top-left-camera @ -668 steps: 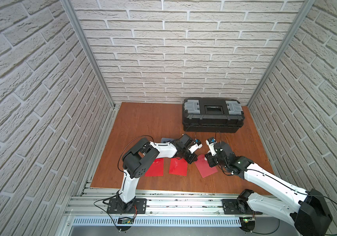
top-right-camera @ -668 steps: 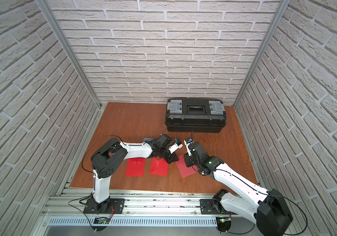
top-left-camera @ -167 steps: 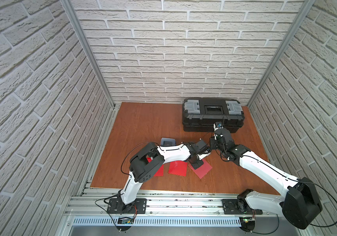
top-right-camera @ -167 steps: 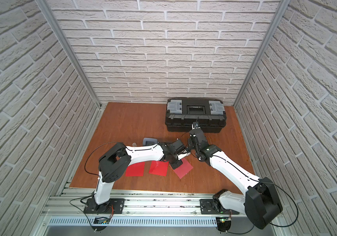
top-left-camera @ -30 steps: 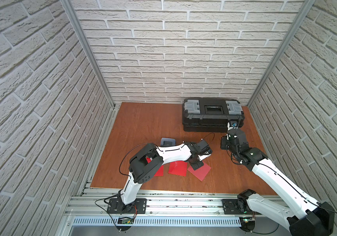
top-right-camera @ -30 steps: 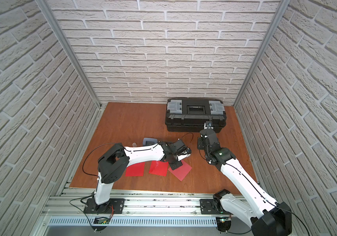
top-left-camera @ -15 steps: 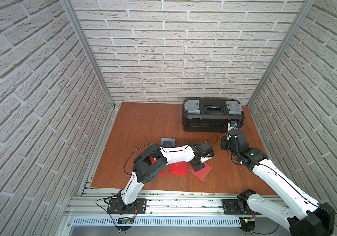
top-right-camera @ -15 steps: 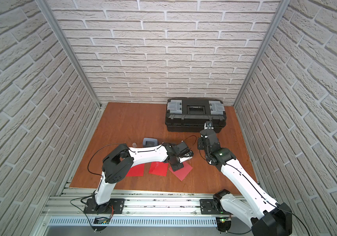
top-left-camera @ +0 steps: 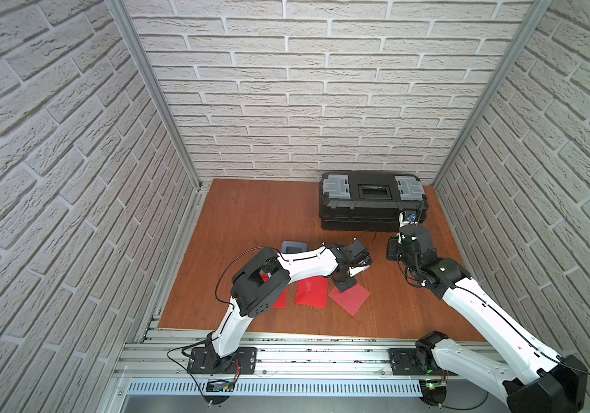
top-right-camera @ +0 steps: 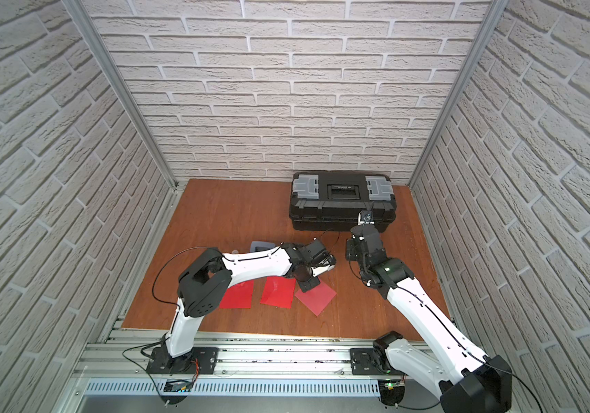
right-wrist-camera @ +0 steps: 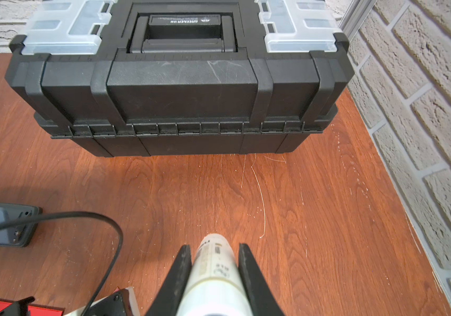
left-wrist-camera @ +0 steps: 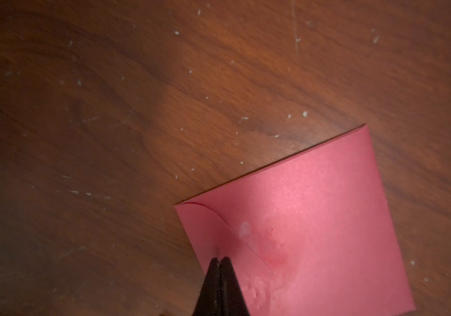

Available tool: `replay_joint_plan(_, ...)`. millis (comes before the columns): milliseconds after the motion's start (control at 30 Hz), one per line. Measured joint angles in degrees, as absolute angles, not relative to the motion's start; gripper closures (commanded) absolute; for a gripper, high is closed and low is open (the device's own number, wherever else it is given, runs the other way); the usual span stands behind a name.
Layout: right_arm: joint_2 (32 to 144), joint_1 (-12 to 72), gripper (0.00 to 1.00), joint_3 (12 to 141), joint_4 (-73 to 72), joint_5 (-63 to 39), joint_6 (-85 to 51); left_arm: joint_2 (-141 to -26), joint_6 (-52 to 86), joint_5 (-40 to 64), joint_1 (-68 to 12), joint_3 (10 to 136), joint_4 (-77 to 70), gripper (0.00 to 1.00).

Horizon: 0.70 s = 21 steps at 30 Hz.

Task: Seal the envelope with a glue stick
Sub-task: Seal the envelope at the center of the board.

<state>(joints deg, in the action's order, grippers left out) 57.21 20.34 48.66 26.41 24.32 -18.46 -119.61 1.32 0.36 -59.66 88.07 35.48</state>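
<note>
**Bimanual cell, both top views and both wrist views.** The wooden table [top-left-camera: 257, 214] carries a closed black toolbox [top-left-camera: 372, 200] at the back and three red envelopes in a row near the front edge. A grey-blue hole punch [top-left-camera: 293, 246] stands behind the left arm.

**Left arm.** The left gripper [left-wrist-camera: 220, 260] is clenched: its two black fingers meet with no gap and nothing between them. Their tips bear down on the envelope [left-wrist-camera: 314, 219] near one corner, just beside the curved edge of the folded-down flap. Pale, blotchy smears show on the paper along that flap edge. In a top view this is the rightmost envelope [top-left-camera: 352, 298], lying turned at an angle to the other two envelopes [top-left-camera: 311, 293], which lie square to the table edge. It touches neither of them.

**Right arm.** The right gripper [right-wrist-camera: 215, 250] grasps the glue stick [right-wrist-camera: 214, 270] – a white tube with a printed label, clamped between both fingers. One end juts past the fingertips towards the bare wood in front of the toolbox. The stick is held above the table, clear of the envelope. Whether its cap is on cannot be told.

**Foreground of the right wrist view.** A black cable arcs across the table beside the hole punch.
</note>
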Motion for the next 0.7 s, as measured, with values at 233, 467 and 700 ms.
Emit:
replay_joint_plan(233, 57.2, 20.3, 0.97, 48.7, 26.5, 24.3, -18.5, -121.4, 1.0, 1.7, -59.7, 89.0, 35.4, 0.92)
replay_joint_plan(467, 57.2, 20.3, 0.97, 48.7, 26.5, 24.3, -18.5, -122.1, -0.5, -0.8, -60.6, 90.1, 36.5, 0.93)
replay_joint_plan(700, 57.2, 20.3, 0.97, 49.3, 26.6, 24.2, -18.5, -122.0, -0.9, -1.2, -60.5, 90.6, 36.5, 0.92)
